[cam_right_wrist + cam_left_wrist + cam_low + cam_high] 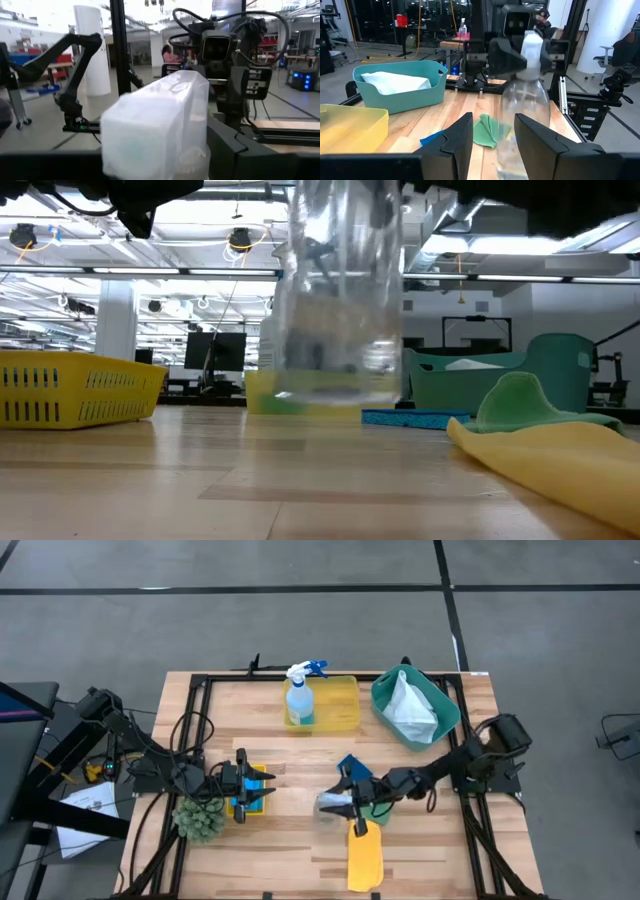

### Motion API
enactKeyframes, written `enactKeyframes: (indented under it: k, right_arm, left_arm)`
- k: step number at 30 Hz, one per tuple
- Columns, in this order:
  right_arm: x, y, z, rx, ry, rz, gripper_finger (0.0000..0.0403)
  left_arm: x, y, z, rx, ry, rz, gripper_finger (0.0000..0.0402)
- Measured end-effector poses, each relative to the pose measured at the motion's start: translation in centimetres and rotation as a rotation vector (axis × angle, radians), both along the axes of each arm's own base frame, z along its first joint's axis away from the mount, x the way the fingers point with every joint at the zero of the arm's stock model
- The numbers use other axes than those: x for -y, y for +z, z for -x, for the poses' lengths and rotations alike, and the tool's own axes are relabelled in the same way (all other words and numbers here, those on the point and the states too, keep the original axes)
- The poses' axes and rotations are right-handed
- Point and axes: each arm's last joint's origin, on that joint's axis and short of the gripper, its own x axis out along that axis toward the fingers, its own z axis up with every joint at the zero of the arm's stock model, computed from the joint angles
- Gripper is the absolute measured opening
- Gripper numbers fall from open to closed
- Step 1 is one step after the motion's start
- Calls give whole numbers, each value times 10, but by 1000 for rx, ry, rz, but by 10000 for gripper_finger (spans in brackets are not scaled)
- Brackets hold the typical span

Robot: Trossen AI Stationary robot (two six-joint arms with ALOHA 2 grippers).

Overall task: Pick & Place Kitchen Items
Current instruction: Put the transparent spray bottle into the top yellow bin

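Note:
A clear bottle (330, 805) with a white cap hangs above the table's middle, with my right gripper (347, 802) shut on it. In the low view the bottle (340, 300) fills the middle. A yellow cloth (365, 858) lies flat near the front edge. A green cloth (378, 810) and a blue sponge (350, 765) lie beside the right arm. My left gripper (268, 790) stands open at the left, level, over a small yellow tray (248, 804) with blue things in it. Nothing is between its fingers (492, 145). My right gripper pinches the bottle's white cap end (532, 45) between its two fingers (507, 55), one on each side. The fingers come in about level from the table's right side. The bottle hangs upright below the hold, its bottom (335, 392) clear of the table.
A yellow tray (342, 710) at the far middle holds a blue-liquid spray bottle (299, 700). A teal bin (447, 718) at the far right holds a white cloth (408, 705). A spiky green ball (200, 820) sits by the left arm. Bare wood lies at the front left.

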Motion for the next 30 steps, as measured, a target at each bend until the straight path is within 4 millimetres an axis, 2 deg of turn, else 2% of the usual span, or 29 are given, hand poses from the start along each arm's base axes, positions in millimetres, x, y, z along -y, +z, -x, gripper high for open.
enactKeyframes:
  k: [5,10,18,30]
  right_arm:
    - [-7,-16,-4,43,24,-57,126]
    - [-22,-24,-4,22,47,-88,127]
    - [-50,-23,-2,-25,49,41,128]
    - [-55,-24,-1,-29,57,67,143]
  left_arm:
    - [0,0,0,-1,0,-1,140]
    - [0,0,0,-2,0,-1,140]
    - [0,0,0,0,1,3,140]
    - [0,0,0,1,0,7,140]
